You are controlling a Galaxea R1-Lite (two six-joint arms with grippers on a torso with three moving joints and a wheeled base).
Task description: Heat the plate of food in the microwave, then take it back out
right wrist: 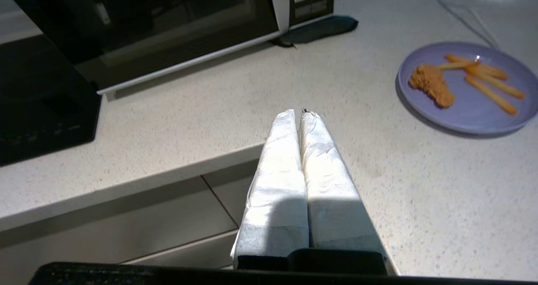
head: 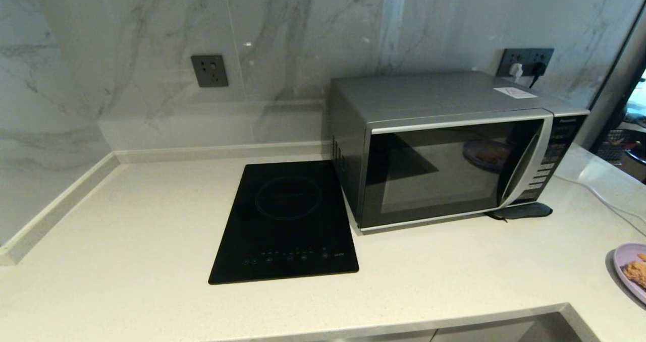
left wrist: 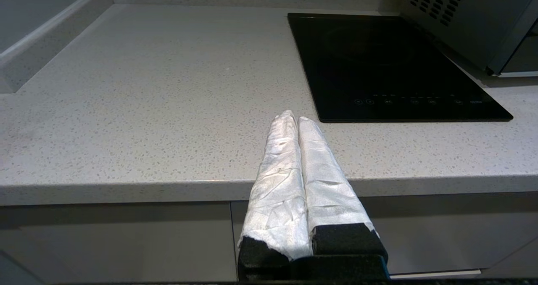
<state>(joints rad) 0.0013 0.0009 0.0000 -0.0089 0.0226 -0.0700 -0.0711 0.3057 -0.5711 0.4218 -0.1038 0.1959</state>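
Observation:
The silver-grey microwave stands at the back right of the counter with its dark glass door closed; its lower front and button panel show in the right wrist view. The lilac plate of food lies on the counter at the far right edge, holding a fried piece and several fries. My right gripper is shut and empty, hovering over the counter's front edge, apart from the plate. Over the front edge further left, my left gripper is shut and empty. Neither arm shows in the head view.
A flat black induction hob lies left of the microwave. A dark flat pad pokes out under the microwave's right corner. A white cable runs across the counter at right. Marble walls bound the back and left.

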